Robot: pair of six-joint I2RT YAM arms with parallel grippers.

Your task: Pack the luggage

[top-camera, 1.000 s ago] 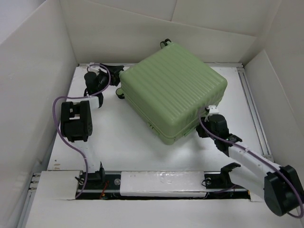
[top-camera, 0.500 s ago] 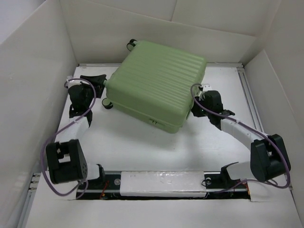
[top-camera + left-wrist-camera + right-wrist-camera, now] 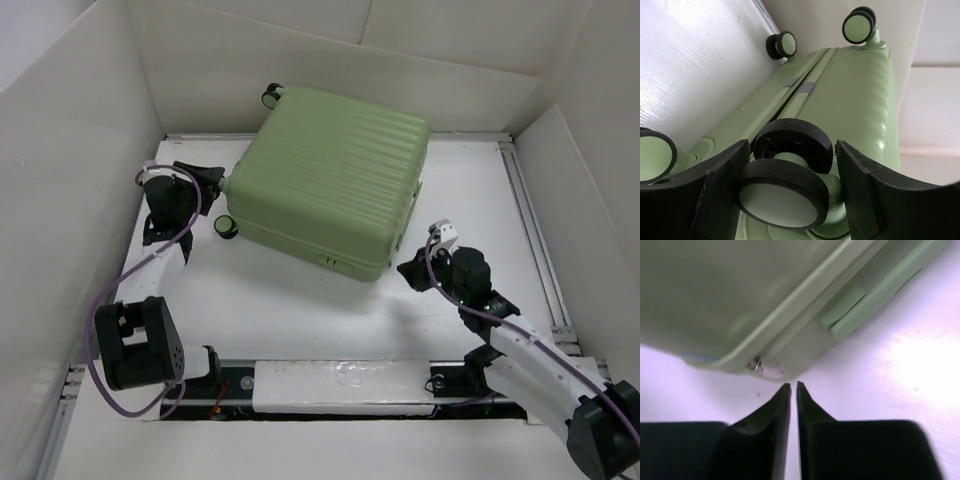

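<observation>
White walls box in a white counter (image 3: 300,310). The luggage (image 3: 330,175) lies flat and closed at upper centre of the overhead view, skewed, with its wheeled end toward the frame's left. There the left gripper (image 3: 790,155) is nearer, its fingers spread wide on either side of a caster wheel (image 3: 785,190); I cannot tell if they press it. At the case's lower-right corner, the right gripper (image 3: 793,387) has fingers almost together, empty, just short of the zipper pull (image 3: 767,369).
</observation>
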